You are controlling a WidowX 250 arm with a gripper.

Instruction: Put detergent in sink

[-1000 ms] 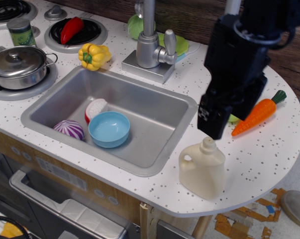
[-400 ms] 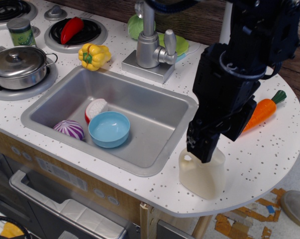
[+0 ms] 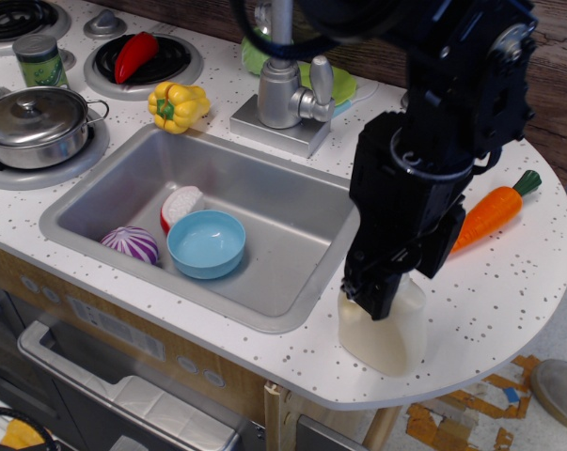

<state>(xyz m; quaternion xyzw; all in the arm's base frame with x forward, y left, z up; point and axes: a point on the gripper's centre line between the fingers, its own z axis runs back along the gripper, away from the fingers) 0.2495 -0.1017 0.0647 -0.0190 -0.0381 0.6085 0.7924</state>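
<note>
Lowered since the earlier frames, the gripper now covers the top of the detergent; finger state cannot be told.
Detergent stands upright on the countertop just right of the sink, which holds a blue bowl; a carrot lies behind the arm.

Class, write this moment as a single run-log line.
phase: reaching | tool: down over detergent top, grip hidden | detergent: upright on counter right of sink | sink: not yet reached
</note>
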